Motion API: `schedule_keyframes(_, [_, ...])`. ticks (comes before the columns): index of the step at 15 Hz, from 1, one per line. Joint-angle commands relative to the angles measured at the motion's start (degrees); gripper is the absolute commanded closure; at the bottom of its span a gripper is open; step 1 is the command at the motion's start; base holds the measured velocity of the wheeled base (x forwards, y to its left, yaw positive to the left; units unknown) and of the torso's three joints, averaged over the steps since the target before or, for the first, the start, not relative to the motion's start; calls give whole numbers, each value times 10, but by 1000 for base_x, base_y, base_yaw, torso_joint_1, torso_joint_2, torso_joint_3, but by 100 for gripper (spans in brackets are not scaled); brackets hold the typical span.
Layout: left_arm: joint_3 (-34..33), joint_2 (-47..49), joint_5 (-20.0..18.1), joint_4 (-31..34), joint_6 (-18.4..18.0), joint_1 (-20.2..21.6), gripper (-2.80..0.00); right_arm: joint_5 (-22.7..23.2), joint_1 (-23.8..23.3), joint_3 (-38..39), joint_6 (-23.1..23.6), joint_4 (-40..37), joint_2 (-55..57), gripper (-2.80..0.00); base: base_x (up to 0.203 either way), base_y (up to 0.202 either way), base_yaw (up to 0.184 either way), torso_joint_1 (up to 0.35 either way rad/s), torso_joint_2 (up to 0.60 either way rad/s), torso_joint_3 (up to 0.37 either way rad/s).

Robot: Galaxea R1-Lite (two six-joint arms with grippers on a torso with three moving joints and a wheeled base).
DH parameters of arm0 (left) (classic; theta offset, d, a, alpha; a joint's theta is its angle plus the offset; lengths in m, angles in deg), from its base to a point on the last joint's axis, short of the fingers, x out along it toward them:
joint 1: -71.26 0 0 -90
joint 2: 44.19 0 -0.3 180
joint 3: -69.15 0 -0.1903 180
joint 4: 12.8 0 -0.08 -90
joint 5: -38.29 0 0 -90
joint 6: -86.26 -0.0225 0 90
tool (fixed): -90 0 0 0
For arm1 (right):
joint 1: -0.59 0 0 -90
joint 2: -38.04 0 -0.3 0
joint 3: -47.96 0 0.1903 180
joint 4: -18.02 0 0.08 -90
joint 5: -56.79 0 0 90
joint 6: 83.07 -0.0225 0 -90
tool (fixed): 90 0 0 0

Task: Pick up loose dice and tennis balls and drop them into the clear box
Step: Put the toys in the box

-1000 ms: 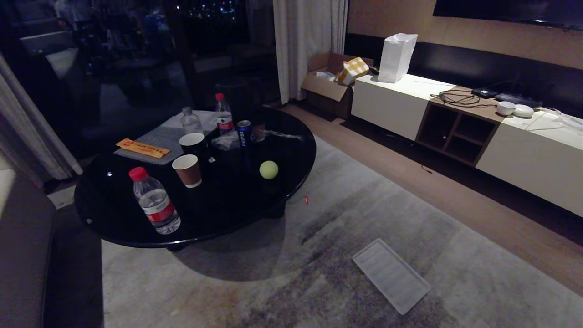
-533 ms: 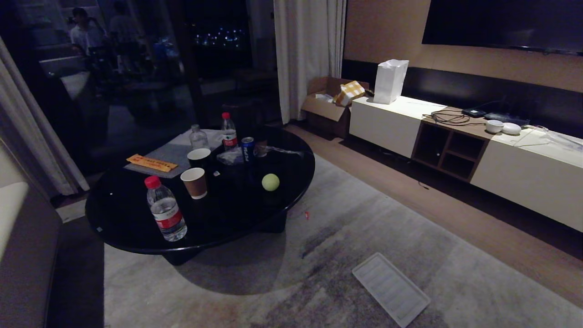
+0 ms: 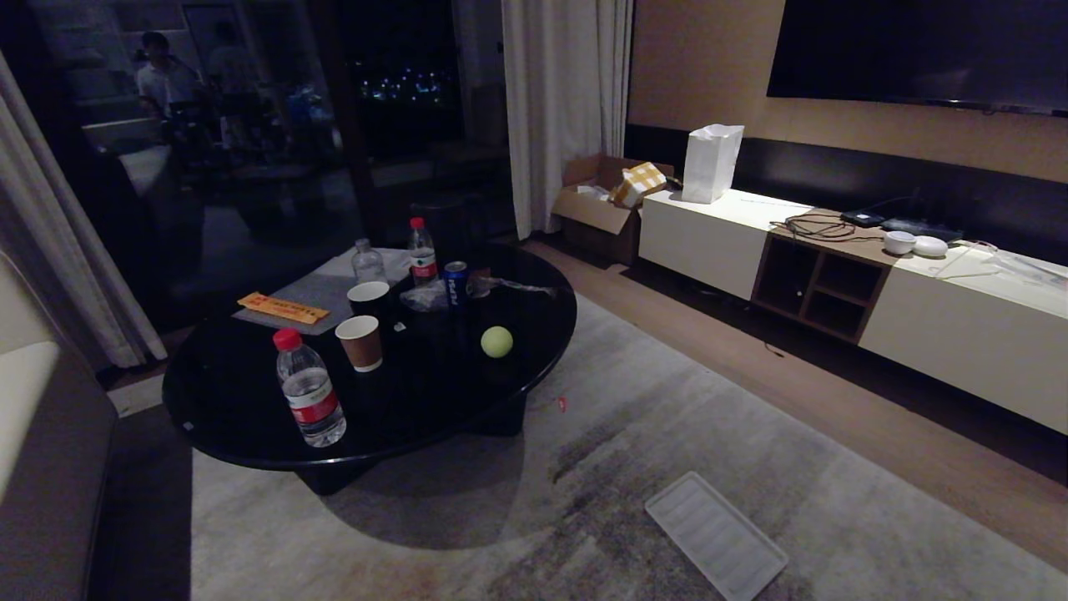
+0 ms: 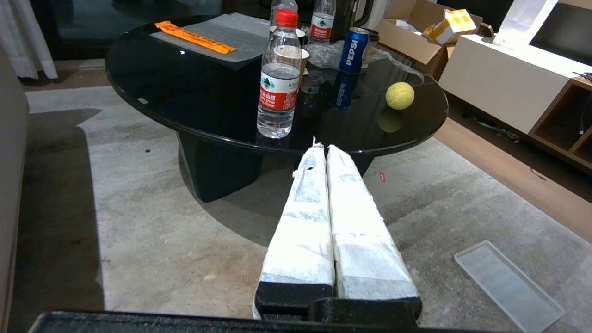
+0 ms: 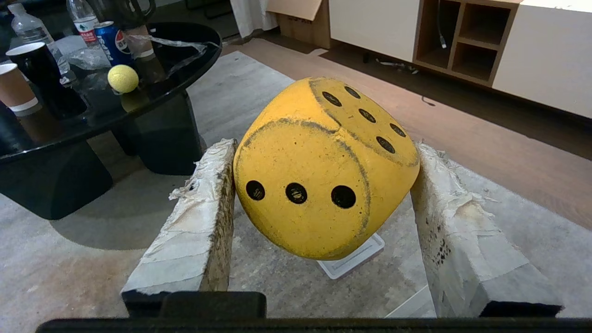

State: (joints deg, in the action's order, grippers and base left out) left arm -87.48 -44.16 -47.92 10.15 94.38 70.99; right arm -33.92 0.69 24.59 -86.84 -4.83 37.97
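Observation:
My right gripper (image 5: 326,145) is shut on a big yellow die (image 5: 319,185) with dark pips, held in the air above the grey rug. A fuzzy yellow-green tennis ball (image 3: 496,341) lies near the right edge of the round black table (image 3: 234,401); the ball also shows in the left wrist view (image 4: 400,95) and the right wrist view (image 5: 123,78). My left gripper (image 4: 323,149) is shut and empty, pointing at the table's edge. Neither arm shows in the head view. An edge of the clear box shows at the bottom of the right wrist view.
A flat ribbed lid (image 3: 716,534) lies on the rug in front of me. On the table stand a water bottle (image 3: 309,399), paper cups (image 3: 360,342) and a Pepsi can (image 3: 455,284). A low white cabinet (image 3: 959,334) lines the right wall, a sofa (image 3: 42,467) the left.
The head camera has tilted upward, so the whole scene sits lower and more of the wall and window shows. The ball, the lid and the table's things have kept their places.

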Motion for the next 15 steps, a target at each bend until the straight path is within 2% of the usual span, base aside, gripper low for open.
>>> schedule_keyframes(1, [-1, 1, 0, 0, 1, 0, 0, 0, 0, 1, 0, 0, 1, 0, 0, 0, 0, 0, 0, 0])
schedule_keyframes(11, [-1, 1, 0, 0, 1, 0, 0, 0, 0, 1, -1, 0, 1, 0, 0, 0, 0, 0, 0, 0])
schedule_keyframes(15, [-1, 1, 0, 0, 1, 0, 0, 0, 1, 1, 0, 0, 1, 0, -149, 0, 1, 0, 4, 4])
